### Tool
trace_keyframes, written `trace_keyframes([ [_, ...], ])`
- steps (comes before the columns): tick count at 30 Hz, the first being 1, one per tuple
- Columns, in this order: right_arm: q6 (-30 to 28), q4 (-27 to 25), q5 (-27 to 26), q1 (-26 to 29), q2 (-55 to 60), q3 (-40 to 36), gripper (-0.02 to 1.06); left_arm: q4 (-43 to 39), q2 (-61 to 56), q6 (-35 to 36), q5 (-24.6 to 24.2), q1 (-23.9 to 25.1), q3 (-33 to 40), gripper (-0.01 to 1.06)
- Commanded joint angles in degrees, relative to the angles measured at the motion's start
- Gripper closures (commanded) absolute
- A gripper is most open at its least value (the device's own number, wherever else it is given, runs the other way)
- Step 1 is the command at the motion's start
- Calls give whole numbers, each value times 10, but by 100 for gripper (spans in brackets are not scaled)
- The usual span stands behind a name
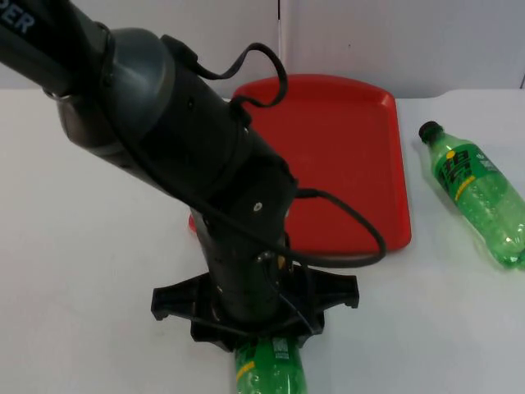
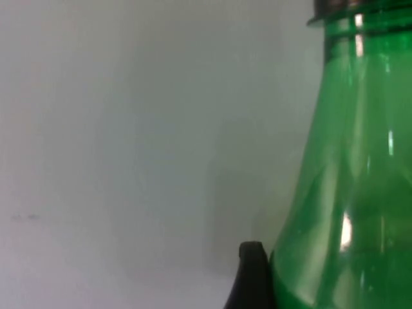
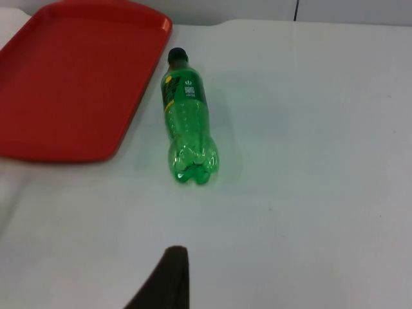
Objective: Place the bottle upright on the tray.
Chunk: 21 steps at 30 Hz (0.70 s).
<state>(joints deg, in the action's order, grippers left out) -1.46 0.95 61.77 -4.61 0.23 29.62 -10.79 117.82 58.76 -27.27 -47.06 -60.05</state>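
left claw (image 1: 267, 328) is low over the near green bottle (image 1: 269, 367) lying on the surface in front of the red tray (image 1: 344, 148), seemingly to grasp it, though i cannot tell whether it pinches; the right arm waits facing a second bottle (image 3: 187, 122).

A green bottle (image 2: 351, 193) of clear plastic stands close before the camera, its shoulder swelling wide and narrowing toward the neck. A dark cap edge (image 2: 360, 6) sits at the end of that neck, with a ridged collar just beneath it. Bright glints run along the bottle's wall. One black fingertip (image 2: 252, 277) of the left end effector touches the bottle's wide shoulder. Beside the bottle, on the fingertip's side, lies the plain white desk (image 2: 116, 161), with a faint shadow next to the bottle.
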Motion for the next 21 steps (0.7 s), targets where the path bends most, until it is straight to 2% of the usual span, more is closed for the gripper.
trace_keyframes([
  [1, -5, 0, 0, 2, -2, -1, -1, 0, 0, 0, -3, -3, -2, 105],
  [5, -5, 0, 0, 2, -2, -1, -1, -7, -15, -6, 0, -6, -2, 105],
  [13, -5, 0, 0, 2, -2, -1, -1, -76, -105, 5, 58, 0, -3, 105],
  [17, -5, 0, 0, 2, -2, -1, -1, -214, -174, 43, 105, 12, -5, 105],
  [18, -5, 0, 0, 2, -2, -1, -1, -214, -174, 43, 105, 12, -5, 105],
  [21, -5, 0, 0, 2, -2, -1, -1, -367, -214, 92, 115, 18, -22, 105],
])
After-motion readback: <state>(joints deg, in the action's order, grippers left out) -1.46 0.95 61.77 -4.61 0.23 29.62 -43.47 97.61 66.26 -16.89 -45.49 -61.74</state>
